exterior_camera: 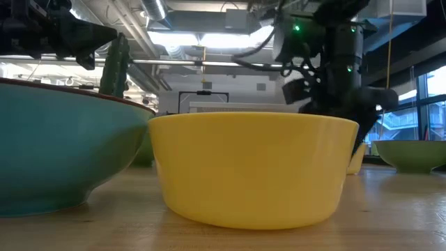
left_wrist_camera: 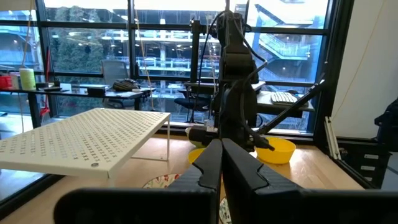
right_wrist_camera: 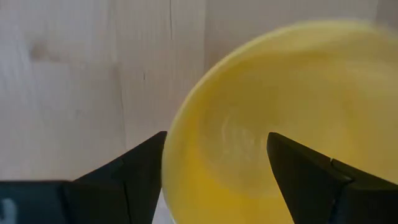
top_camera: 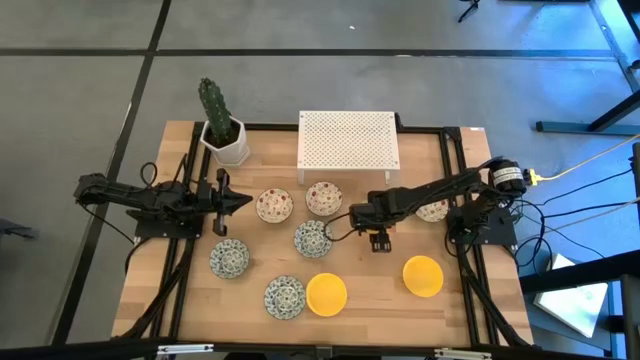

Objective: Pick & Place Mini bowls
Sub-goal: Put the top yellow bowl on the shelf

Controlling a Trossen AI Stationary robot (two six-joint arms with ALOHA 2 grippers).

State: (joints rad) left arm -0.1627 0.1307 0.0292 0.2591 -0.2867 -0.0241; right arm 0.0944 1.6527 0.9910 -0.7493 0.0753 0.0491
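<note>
The right end effector (top_camera: 379,241) hangs over the middle of the wooden counter (top_camera: 470,305), and its wrist view shows its 2 dark fingers (right_wrist_camera: 134,171) spread on either side of the rim of a plain yellow mini bowl (right_wrist_camera: 273,118); whether the pads actually touch the rim cannot be told. From above, that bowl is hidden beneath the arm. The left end effector (top_camera: 243,201) is clenched with nothing in it, its fingers (left_wrist_camera: 208,167) pressed together, waiting at the counter's left side near the white cactus pot (top_camera: 228,143). Seen from above, 2 more yellow bowls sit toward the front, 1 (top_camera: 326,294) touching a blue-green patterned bowl (top_camera: 285,297) and the other (top_camera: 423,276) well apart to the right. 2 further blue-green bowls (top_camera: 229,258) (top_camera: 313,238) lie mid-counter, 2 cream floral bowls (top_camera: 274,205) (top_camera: 323,197) stand just in front of the white perforated rack (top_camera: 348,140), and another patterned bowl (top_camera: 433,210) shows partly under the right arm.
</note>
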